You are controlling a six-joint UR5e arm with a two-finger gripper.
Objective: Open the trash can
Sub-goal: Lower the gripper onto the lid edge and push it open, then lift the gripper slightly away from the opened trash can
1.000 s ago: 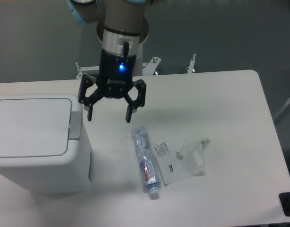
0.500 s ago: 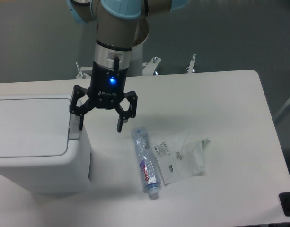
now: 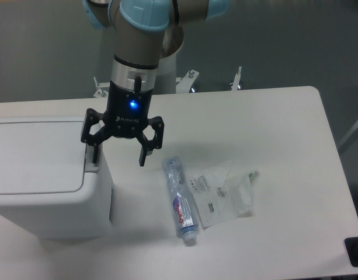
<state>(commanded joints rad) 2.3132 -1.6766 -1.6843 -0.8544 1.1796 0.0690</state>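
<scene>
The trash can is a large boxy white bin at the left of the table, its flat lid shut. Its grey-white push tab sits at the lid's right edge. My gripper is open and empty, pointing down just right of the bin. Its left finger hangs over the push tab; I cannot tell if it touches. Its right finger hangs over the bare table.
A crushed clear plastic bottle lies on the white table right of the bin. A crumpled clear wrapper lies beside it. A black object sits at the table's front right corner.
My gripper has moved left and slightly down, from over the table toward the bin's push tab. It stayed open. The bin, bottle and wrapper have not moved.
</scene>
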